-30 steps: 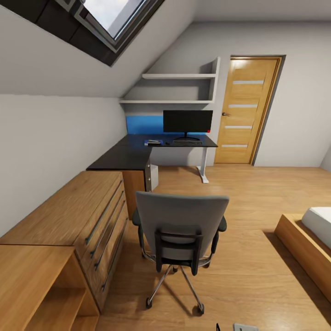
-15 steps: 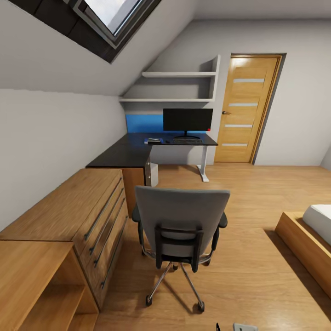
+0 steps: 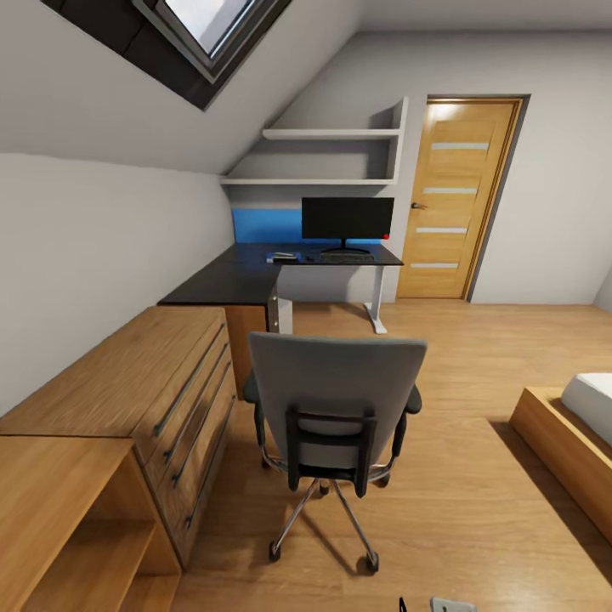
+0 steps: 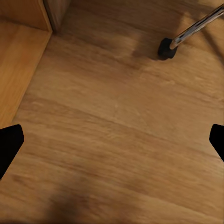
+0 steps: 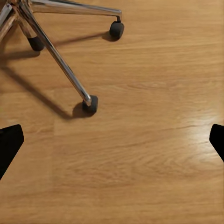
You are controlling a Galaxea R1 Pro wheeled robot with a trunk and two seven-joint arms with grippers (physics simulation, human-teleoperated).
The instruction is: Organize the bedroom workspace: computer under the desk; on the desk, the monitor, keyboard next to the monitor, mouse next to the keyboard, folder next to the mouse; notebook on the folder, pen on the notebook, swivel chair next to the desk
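An attic bedroom with pale grey walls and a sloping ceiling holding a dark-framed skylight that lets in daylight. The wood floor runs to a wooden door with frosted strips. White shelves hang in the corner. A light-wood drawer chest stands along the wall, a bed opposite.
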